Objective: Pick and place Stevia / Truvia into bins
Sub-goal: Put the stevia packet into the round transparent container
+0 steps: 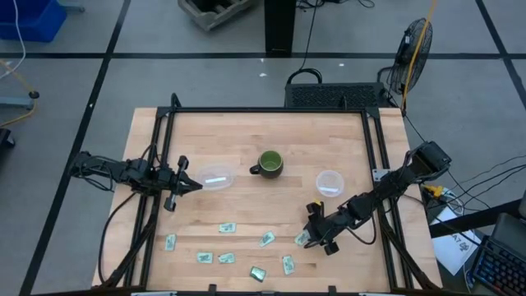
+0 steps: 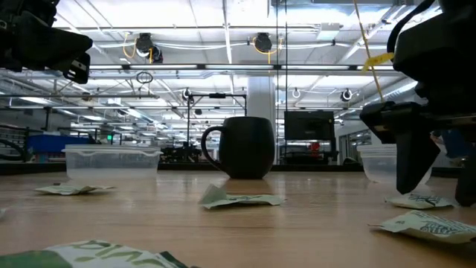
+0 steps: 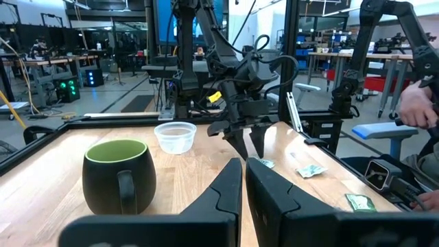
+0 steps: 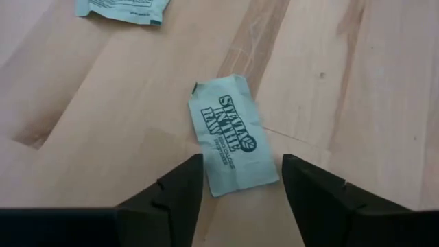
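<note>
- Right gripper (image 1: 311,233) is down low over the near right part of the table (image 1: 246,131), its fingers about half open and straddling one pale green Stevia packet (image 4: 230,135).
- That packet lies flat on the wood, printed side up, between the two dark fingertips (image 4: 180,180) in the right wrist view; whether they touch it I can't tell.
- A second packet (image 4: 122,9) shows just beyond it, also flat on the boards.
- The other packets are scattered along the near side of the table: one at the near left (image 1: 170,242), a pair side by side (image 1: 204,257), one farther in (image 1: 227,228), one mid-table (image 1: 267,239), and two close to the near edge (image 1: 258,274).
- Left gripper (image 1: 195,184) hangs at the left side, just beside the left bin (image 1: 216,178), with its jaws nearly together and nothing between them.
- The left bin is empty.
- The right bin (image 1: 329,182) stands far of the right gripper, near the right rail.
- The dark green mug (image 1: 269,164) stands upright between the two bins, handle pointing left.
- From table height, the mug (image 2: 245,147) stands beyond a crumpled packet (image 2: 239,199).
</note>
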`<state>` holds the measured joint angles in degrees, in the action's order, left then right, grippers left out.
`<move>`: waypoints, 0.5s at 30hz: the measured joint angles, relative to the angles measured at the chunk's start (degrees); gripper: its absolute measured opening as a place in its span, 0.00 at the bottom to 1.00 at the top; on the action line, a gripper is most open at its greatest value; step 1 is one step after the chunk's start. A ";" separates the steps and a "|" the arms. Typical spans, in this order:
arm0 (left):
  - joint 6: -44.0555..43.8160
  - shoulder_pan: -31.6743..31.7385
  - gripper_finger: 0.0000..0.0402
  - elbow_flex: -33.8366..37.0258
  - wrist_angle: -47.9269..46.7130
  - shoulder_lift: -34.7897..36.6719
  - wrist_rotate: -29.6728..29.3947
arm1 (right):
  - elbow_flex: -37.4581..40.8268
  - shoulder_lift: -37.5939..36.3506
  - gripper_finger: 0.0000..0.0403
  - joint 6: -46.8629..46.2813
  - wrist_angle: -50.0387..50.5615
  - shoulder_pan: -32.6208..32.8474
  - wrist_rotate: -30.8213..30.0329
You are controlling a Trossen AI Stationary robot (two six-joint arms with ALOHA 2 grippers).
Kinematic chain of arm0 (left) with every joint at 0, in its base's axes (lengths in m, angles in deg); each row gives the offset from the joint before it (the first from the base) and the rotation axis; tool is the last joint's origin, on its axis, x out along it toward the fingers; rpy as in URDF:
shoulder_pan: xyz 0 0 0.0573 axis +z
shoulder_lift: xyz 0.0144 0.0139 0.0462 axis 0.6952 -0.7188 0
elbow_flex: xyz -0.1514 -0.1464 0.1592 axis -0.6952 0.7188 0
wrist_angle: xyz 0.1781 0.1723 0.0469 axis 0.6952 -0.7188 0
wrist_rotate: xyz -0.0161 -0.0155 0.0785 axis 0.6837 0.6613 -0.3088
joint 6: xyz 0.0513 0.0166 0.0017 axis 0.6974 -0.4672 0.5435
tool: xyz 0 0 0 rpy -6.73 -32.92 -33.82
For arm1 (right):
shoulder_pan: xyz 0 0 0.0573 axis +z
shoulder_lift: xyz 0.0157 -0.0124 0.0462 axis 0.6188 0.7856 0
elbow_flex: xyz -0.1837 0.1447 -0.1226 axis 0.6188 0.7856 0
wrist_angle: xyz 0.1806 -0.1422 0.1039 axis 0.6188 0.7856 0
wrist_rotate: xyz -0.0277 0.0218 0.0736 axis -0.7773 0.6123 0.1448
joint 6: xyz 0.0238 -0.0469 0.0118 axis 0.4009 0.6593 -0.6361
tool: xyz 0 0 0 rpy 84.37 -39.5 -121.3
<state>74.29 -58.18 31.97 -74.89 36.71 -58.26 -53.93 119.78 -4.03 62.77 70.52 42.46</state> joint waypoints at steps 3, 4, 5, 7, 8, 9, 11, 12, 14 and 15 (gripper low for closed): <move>0.00 0.02 0.06 -0.02 0.00 0.00 0.02 | 0.03 0.02 0.43 0.46 -0.16 0.00 0.13; 0.00 0.00 0.06 0.00 0.00 0.00 0.00 | 0.03 0.02 0.42 0.46 -0.12 0.00 0.17; -0.01 0.00 0.06 -0.01 0.00 0.02 0.02 | 0.03 0.02 0.40 0.46 -0.08 0.00 0.26; -0.01 0.01 0.06 -0.01 0.00 0.00 0.02 | 0.03 0.02 0.37 0.46 -0.07 0.00 0.26; 0.00 0.01 0.06 0.00 0.00 0.02 0.02 | 0.03 0.02 0.36 0.47 -0.07 0.00 0.26; 0.00 0.00 0.06 -0.02 0.00 0.00 0.02 | 0.03 0.02 0.34 0.50 -0.07 0.00 0.26; -0.02 0.00 0.06 -0.02 0.00 0.02 0.01 | 0.03 0.02 0.31 0.75 -0.08 0.00 0.26; -0.01 0.01 0.06 -0.02 0.00 0.02 0.00 | 0.03 0.02 0.30 0.88 -0.11 0.00 0.26; 0.00 0.00 0.06 -0.02 0.00 0.00 0.02 | 0.03 0.07 0.27 0.97 -0.33 -0.01 0.19; -0.01 0.01 0.06 -0.01 0.00 0.01 0.01 | 0.03 0.07 0.25 1.31 -0.44 -0.04 0.13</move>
<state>74.28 -58.17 31.96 -74.89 36.71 -58.26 -53.90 119.84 -2.72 62.32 70.48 42.59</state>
